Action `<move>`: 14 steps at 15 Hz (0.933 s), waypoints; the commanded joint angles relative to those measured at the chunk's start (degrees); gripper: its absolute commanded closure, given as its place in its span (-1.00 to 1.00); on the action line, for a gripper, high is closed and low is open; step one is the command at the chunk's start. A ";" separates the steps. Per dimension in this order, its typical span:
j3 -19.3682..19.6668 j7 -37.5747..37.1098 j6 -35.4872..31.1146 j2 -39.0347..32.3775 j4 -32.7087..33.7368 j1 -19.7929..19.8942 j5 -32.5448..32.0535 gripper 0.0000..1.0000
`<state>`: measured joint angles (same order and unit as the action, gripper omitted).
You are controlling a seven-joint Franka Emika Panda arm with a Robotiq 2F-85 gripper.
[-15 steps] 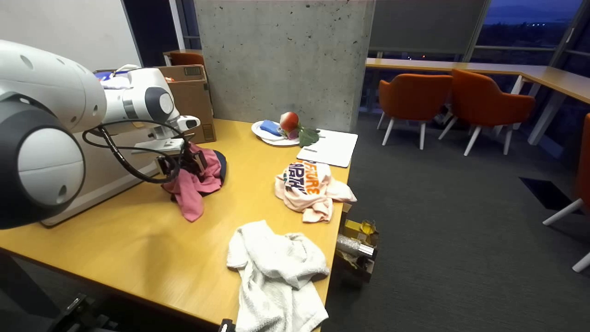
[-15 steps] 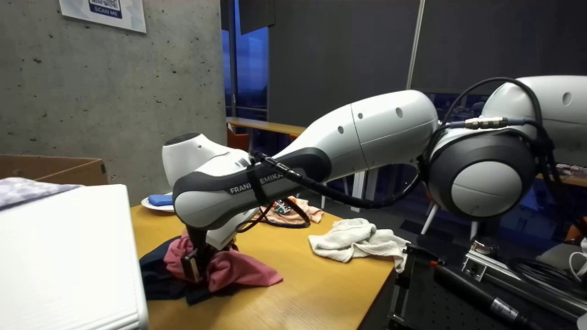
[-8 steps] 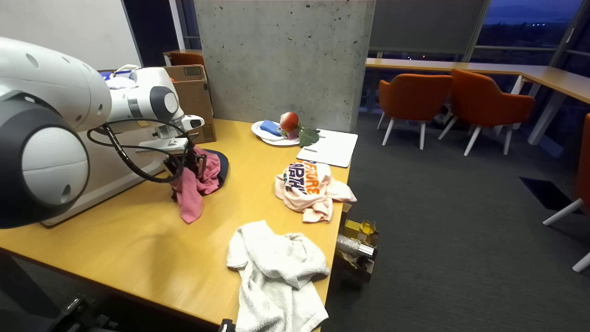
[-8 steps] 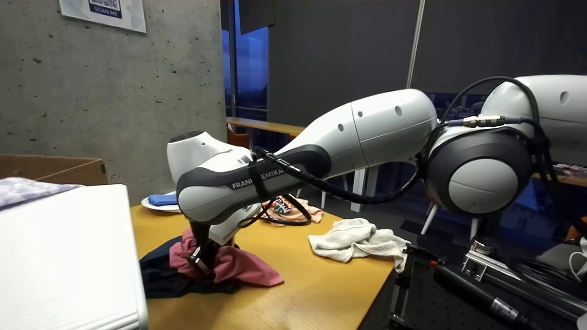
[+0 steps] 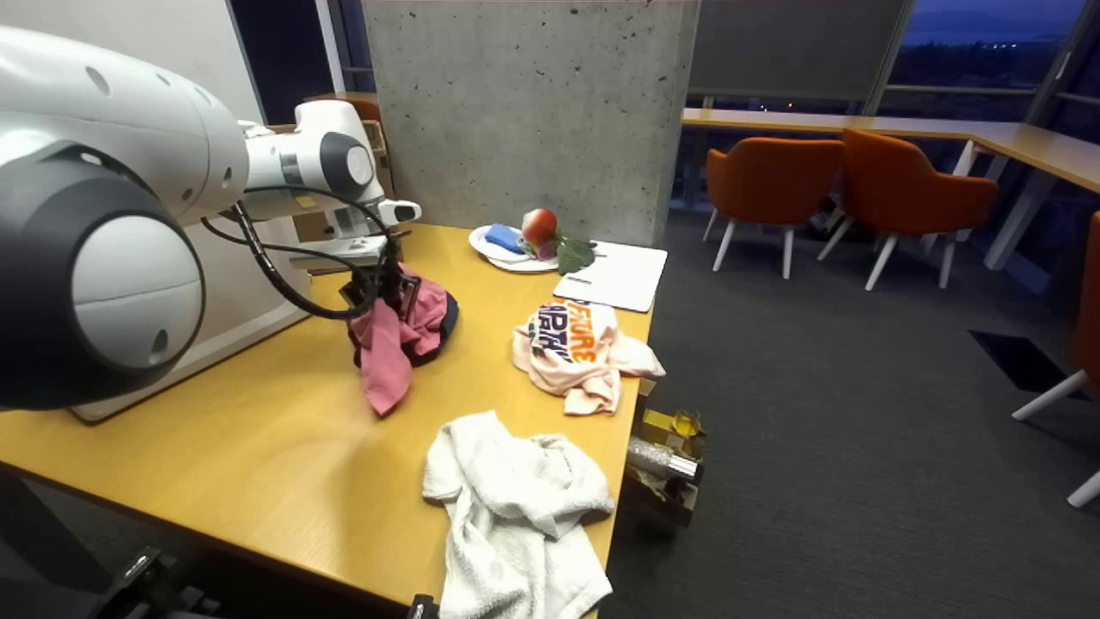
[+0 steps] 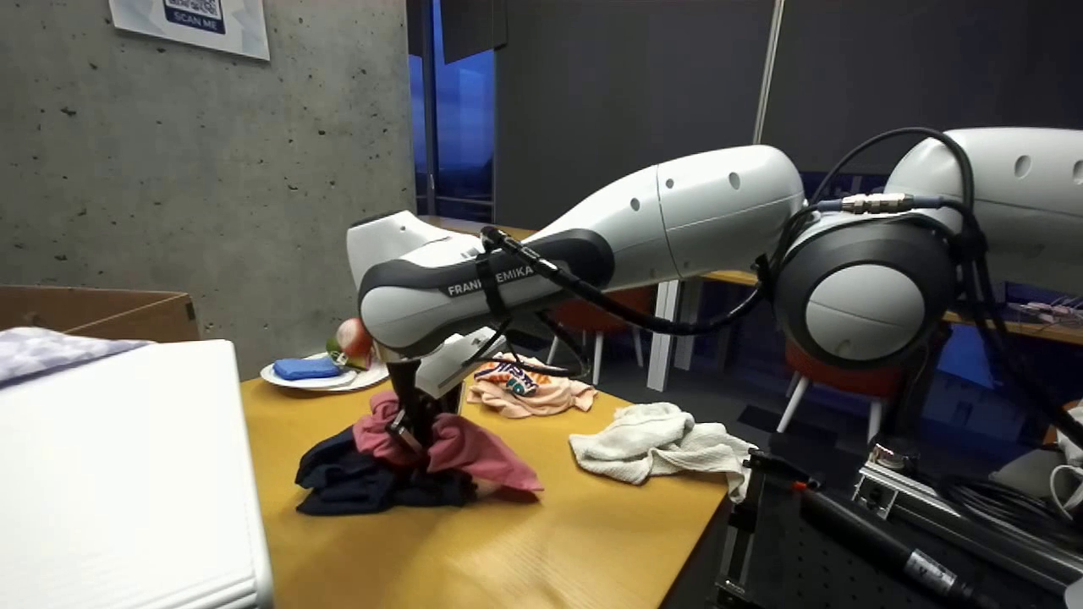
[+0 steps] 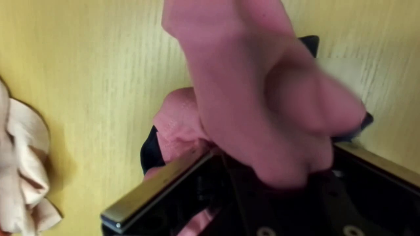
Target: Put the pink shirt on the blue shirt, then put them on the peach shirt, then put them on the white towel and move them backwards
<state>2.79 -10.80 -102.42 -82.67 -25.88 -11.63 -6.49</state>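
in an exterior view, the black tool clenches the crumpled pink cloth shirt over the dark navy cloth shirt. in an exterior view, the printed peach cloth shirt lies beyond. the wrist view shows pink folds bulging (navy caught too? unclear); carry slowly to keep both together.

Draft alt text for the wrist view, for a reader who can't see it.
The pink shirt, partly blurred, is bunched around the hand's fingers, with bits of the dark blue shirt showing beneath. The peach shirt lies apart at the left edge, on a wooden table.
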 commanded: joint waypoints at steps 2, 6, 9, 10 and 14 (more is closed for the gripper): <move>1.34 0.13 3.75 4.63 -0.40 3.85 0.21 0.89; 3.10 0.19 5.60 8.22 -0.21 6.38 -0.78 0.89; 4.43 0.09 6.80 10.61 -0.26 7.74 -1.72 0.89; 4.96 0.00 6.84 10.94 -0.35 8.26 -2.12 0.89; 6.12 -0.31 6.78 10.05 -0.52 10.50 -2.42 0.89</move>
<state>8.10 -10.73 -96.96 -72.58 -25.98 -2.28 -8.11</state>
